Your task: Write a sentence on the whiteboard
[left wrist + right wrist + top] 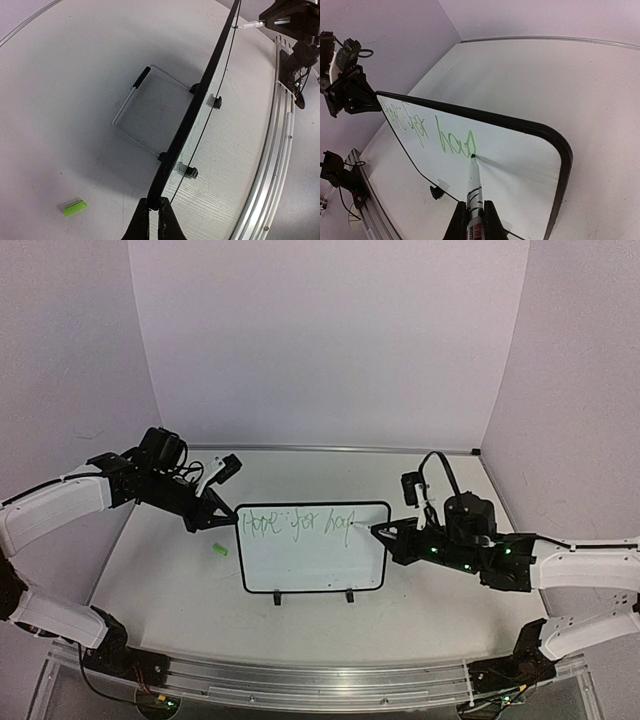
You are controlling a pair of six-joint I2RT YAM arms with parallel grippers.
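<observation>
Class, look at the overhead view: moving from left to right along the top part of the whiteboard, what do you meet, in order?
left gripper clamped on the whiteboard's left edge → green writing → marker → right gripper holding that marker

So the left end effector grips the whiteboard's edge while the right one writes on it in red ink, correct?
No: the writing is green, not red, as the right wrist view shows. The left end effector does grip the edge of the whiteboard while the right end effector writes on it with a marker.
</observation>
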